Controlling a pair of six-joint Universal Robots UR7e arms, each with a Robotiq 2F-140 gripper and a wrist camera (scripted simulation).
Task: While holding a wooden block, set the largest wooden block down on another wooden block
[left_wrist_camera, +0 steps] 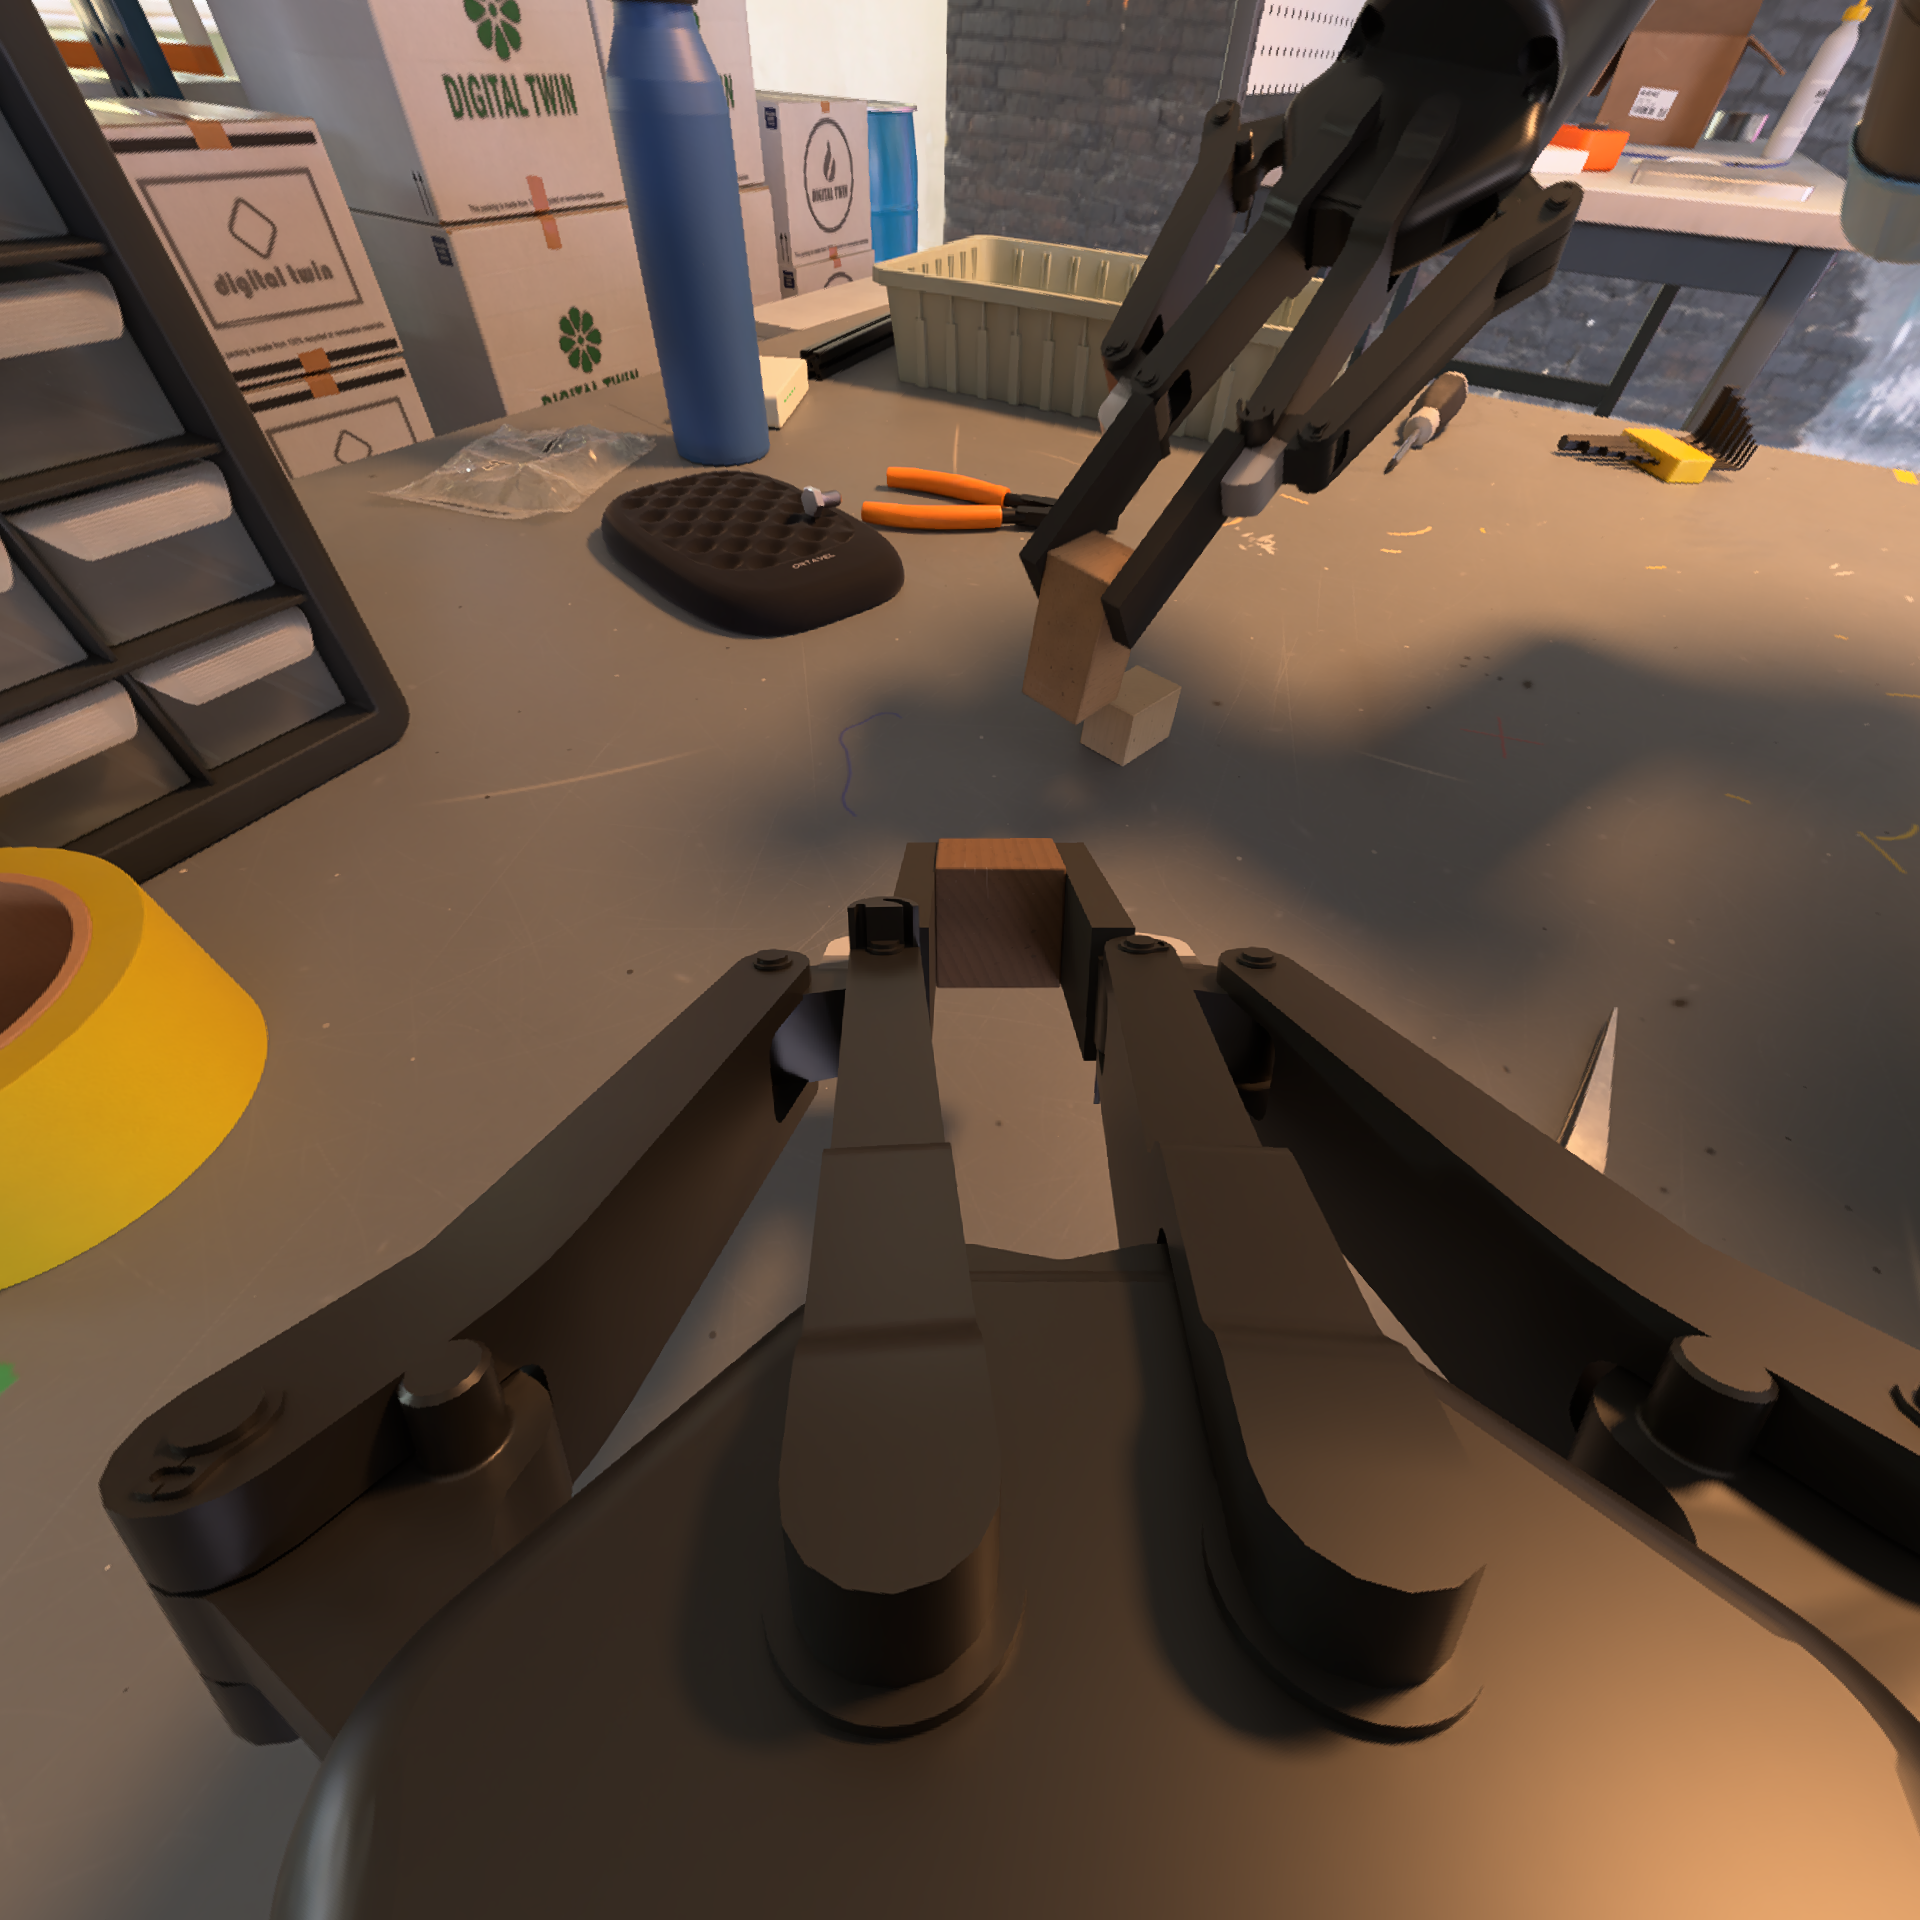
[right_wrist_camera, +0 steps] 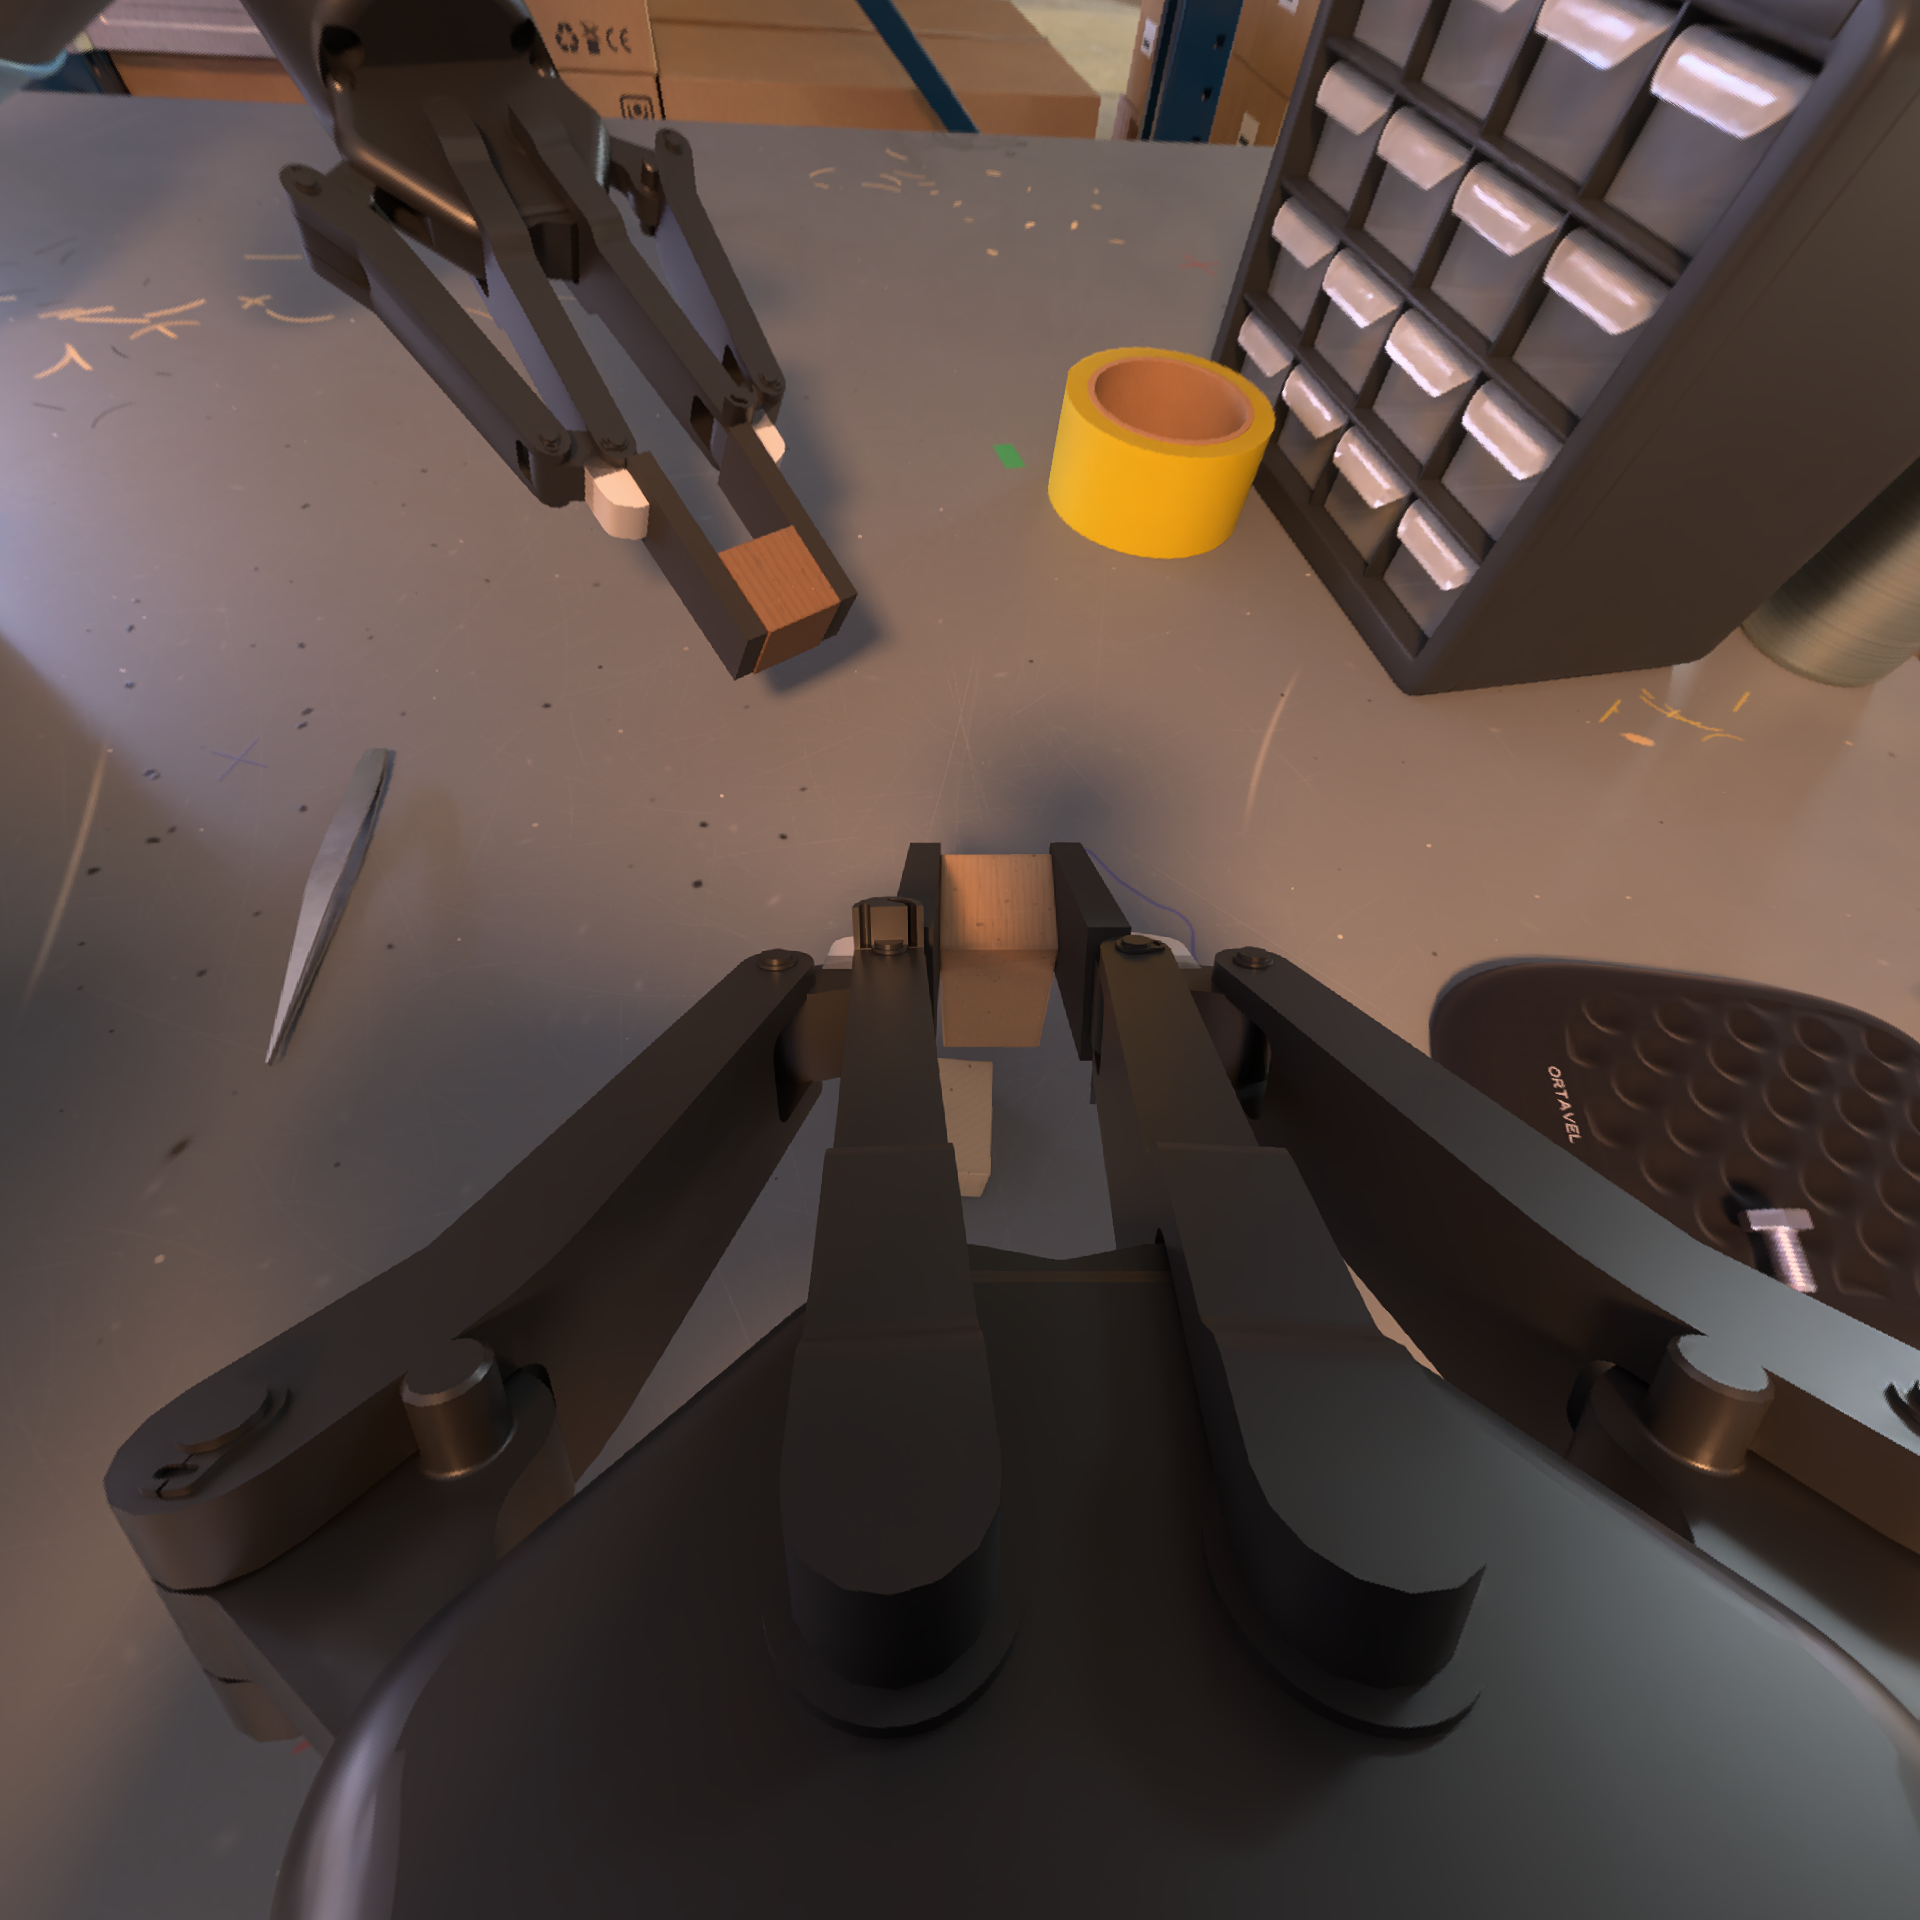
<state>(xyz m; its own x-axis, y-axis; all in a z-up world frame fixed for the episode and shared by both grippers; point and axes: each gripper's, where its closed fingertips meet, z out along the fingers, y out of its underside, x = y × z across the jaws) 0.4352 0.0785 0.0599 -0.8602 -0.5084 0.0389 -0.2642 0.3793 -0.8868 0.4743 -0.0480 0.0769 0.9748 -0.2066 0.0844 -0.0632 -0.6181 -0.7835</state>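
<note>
My left gripper (left_wrist_camera: 1000, 883) is shut on a dark brown wooden block (left_wrist_camera: 997, 914) and holds it just above the table; it also shows in the right wrist view (right_wrist_camera: 795, 629) with the dark block (right_wrist_camera: 781, 594). My right gripper (right_wrist_camera: 995, 883) is shut on the large light wooden block (right_wrist_camera: 995, 914). In the left wrist view the right gripper (left_wrist_camera: 1081, 597) holds this tall block (left_wrist_camera: 1070, 639) tilted, its lower end close to but not touching a small pale wooden cube (left_wrist_camera: 1132, 717) on the table. The cube shows under the fingers (right_wrist_camera: 966, 1132).
A yellow tape roll (right_wrist_camera: 1153, 457), a dark drawer cabinet (right_wrist_camera: 1558, 312), a metal blade (right_wrist_camera: 327, 904) and a black pad (right_wrist_camera: 1704, 1122) with a bolt (right_wrist_camera: 1782, 1252) lie around. Farther off are orange pliers (left_wrist_camera: 956, 499), a blue bottle (left_wrist_camera: 686, 229) and a beige bin (left_wrist_camera: 1018, 312).
</note>
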